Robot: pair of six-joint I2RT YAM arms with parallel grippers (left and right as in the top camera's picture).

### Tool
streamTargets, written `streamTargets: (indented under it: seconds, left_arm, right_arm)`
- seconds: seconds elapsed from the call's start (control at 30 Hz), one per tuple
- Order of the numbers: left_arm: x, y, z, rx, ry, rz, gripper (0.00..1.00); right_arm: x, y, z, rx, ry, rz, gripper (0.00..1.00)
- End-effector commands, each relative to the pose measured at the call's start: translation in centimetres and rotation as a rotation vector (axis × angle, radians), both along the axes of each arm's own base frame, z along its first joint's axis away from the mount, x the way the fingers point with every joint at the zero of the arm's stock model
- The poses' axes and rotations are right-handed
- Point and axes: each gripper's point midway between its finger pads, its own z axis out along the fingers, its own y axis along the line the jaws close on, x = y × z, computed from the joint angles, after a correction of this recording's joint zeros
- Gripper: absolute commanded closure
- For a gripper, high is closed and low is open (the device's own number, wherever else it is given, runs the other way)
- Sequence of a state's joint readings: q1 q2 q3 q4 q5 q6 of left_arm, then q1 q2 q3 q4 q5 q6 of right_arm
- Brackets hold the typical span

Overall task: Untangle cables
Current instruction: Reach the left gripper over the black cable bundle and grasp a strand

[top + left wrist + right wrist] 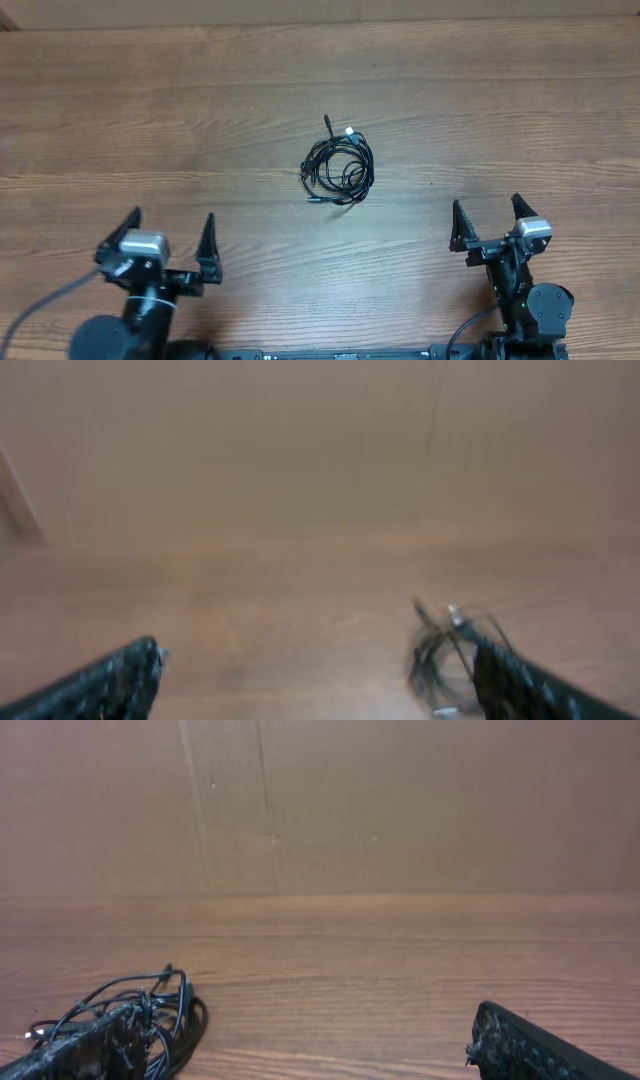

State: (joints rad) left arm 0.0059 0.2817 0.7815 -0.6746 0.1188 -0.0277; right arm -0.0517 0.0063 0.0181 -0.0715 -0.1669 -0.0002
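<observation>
The cables (338, 166) lie in one small tangled black bundle at the middle of the wooden table (200, 120), with a silver-tipped plug end poking out at the top right. My left gripper (172, 226) is open near the front left, well short of the bundle. My right gripper (487, 211) is open near the front right, also apart from it. In the left wrist view the cables (445, 655) show blurred beside the right finger, with the left gripper (318, 670) holding nothing. In the right wrist view the cables (150, 1010) sit behind the left finger, and the right gripper (305, 1045) holds nothing.
A plain brown wall (400, 810) rises behind the far edge of the table. Thicker black wires run from both arm bases at the front edge.
</observation>
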Motion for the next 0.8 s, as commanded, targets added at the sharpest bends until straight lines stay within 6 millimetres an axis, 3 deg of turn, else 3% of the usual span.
streamTargets:
  seconds: [0.0, 0.1, 0.2, 0.3, 0.4, 0.53, 0.57, 0.63, 0.73, 0.77]
  left_arm:
    - [1.1, -2.2, 4.7, -0.049, 0.117, -0.12, 0.01]
    - [2.8, -3.5, 5.9, -0.083, 0.28, -0.193, 0.0]
    - [5.2, -4.5, 5.6, -0.129, 0.506, -0.238, 0.0]
    - [7.9, -4.6, 3.1, -0.168, 0.771, -0.231, 0.0]
    - [10.1, -5.4, 0.4, -0.225, 0.925, -0.255, 0.0]
    - [14.4, -6.3, -5.4, -0.314, 1.118, -0.266, 0.0]
    - [15.1, -6.4, -7.0, -0.329, 1.169, -0.254, 0.14]
    - [16.1, -7.3, -10.2, -0.365, 1.277, -0.266, 0.96]
    - [17.2, -10.0, -16.2, -0.353, 1.439, -0.304, 0.96]
    - [17.3, -10.7, -17.3, -0.343, 1.464, -0.316, 0.96]
  right_arm:
    - [0.1, -0.3, -0.3, 0.002, 0.003, -0.015, 0.0]
    - [0.1, -0.3, -0.3, 0.002, 0.003, -0.015, 0.0]
    - [0.1, -0.3, -0.3, 0.002, 0.003, -0.015, 0.0]
    - [0.1, -0.3, -0.3, 0.002, 0.003, -0.015, 0.0]
    - [0.1, -0.3, -0.3, 0.002, 0.003, -0.015, 0.0]
    - [0.1, -0.3, -0.3, 0.002, 0.003, -0.015, 0.0]
    - [0.1, -0.3, -0.3, 0.002, 0.003, -0.015, 0.0]
    - [0.1, -0.3, -0.3, 0.002, 0.003, -0.015, 0.0]
    - [0.1, -0.3, -0.3, 0.002, 0.003, -0.015, 0.0]
    - [0.1, -0.3, -0.3, 0.002, 0.003, -0.015, 0.0]
